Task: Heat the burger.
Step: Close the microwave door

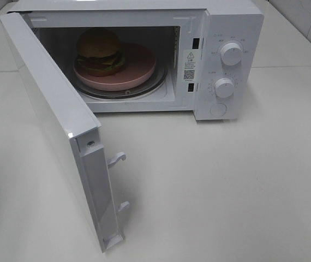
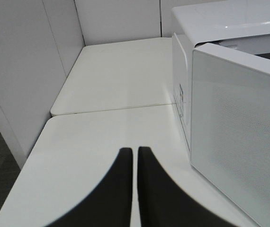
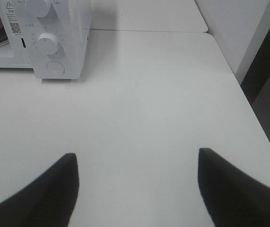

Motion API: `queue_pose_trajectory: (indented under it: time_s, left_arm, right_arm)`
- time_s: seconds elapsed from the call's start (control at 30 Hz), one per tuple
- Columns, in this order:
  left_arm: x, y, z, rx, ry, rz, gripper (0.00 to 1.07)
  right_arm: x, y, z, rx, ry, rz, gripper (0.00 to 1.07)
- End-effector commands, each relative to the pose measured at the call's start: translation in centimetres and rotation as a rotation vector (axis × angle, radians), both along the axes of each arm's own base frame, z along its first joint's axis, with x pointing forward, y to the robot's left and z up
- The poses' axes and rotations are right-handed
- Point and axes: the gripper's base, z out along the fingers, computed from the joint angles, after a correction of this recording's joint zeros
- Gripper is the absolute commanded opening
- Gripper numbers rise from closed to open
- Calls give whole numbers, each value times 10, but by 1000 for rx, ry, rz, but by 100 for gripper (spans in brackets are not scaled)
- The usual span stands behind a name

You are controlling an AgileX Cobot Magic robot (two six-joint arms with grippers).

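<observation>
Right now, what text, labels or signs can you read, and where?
Nothing legible.
White sticker beside the white microwave's cavity: warning triangle, QR code, print too small.
Marks around its white round upper knob and lower knob: too small.
Label on its side wall: blurred.

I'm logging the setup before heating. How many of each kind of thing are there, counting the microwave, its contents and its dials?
Microwave: 1
Burger: 1
Pink plate: 1
Dial knobs: 2
Total: 5
</observation>
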Motion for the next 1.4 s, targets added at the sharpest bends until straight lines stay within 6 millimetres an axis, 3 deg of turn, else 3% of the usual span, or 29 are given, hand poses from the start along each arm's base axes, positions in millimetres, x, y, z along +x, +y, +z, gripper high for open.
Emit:
queue_pose_trajectory:
  time_s: [0.03,0.27,0.53,0.8,0.87,1.07,1.13,1.4]
  left_arm:
    - [10,0,-8,-49,-51,10,0]
    - [25,1,-14,-62,-45,24,0]
    - [43,2,-37,-102,-105,36,0]
    - [67,-17,-65,-113,-73,-177,0]
    - [82,-22,-79,-140,-78,-236,0]
    - [93,-29,-91,-176,-126,-316,0]
    - [98,-36,-104,-177,-83,-397,0]
    - [114,-41,-109,-159,-48,-457,0]
  right_arm:
    - [-4,0,-1,-2,-31,-9,71]
    - [-4,0,-1,-2,-31,-9,71]
    - [-4,0,-1,-2,-31,-9,71]
    - [-4,0,-1,-2,-31,-9,71]
    - [-4,0,-1,-2,-31,-9,71]
    - [-4,0,-1,-2,-31,-9,71]
    - [-4,0,-1,-2,-31,-9,71]
    - [-4,0,-1,-2,-31,-9,71]
